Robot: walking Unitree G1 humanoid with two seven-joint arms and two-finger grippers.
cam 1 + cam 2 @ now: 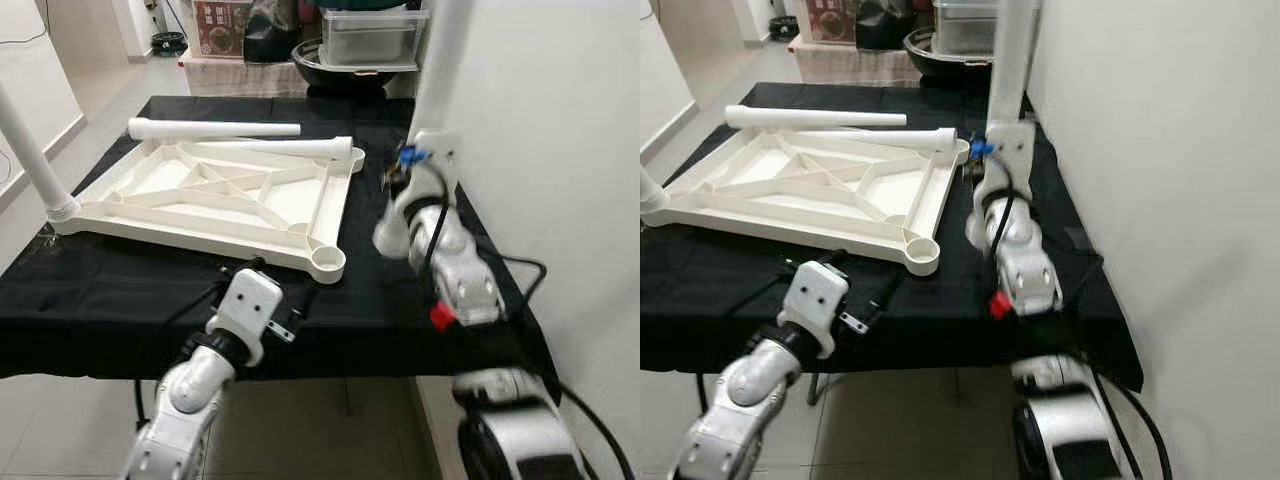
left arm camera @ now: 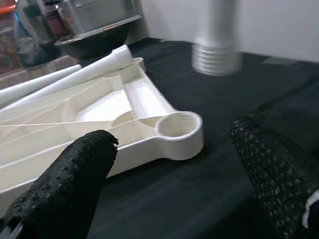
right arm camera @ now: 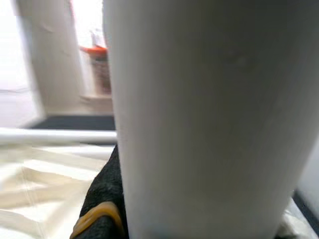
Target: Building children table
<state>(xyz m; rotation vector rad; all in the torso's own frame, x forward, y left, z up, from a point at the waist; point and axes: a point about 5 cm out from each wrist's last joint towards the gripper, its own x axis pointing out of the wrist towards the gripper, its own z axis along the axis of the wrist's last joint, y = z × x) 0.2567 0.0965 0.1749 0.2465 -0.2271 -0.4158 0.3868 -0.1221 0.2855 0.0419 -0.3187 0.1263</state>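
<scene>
The white table top [image 1: 215,195] lies upside down on the black cloth. One leg [image 1: 30,150] stands screwed into its near left corner. Two loose legs [image 1: 215,129] lie across its back edge. My right gripper [image 1: 418,160] is shut on another white leg [image 1: 440,60] and holds it upright to the right of the top; its threaded end [image 2: 215,55] hangs above the cloth. My left gripper [image 2: 169,184] is open, low at the table's front, facing the empty near-right corner socket [image 2: 178,127] from a short way off.
A white wall [image 1: 560,150] runs close along the right side of the table. Behind the table stand a black bowl [image 1: 340,62] and a clear plastic container [image 1: 370,35]. The cloth's front edge [image 1: 100,365] hangs over tiled floor.
</scene>
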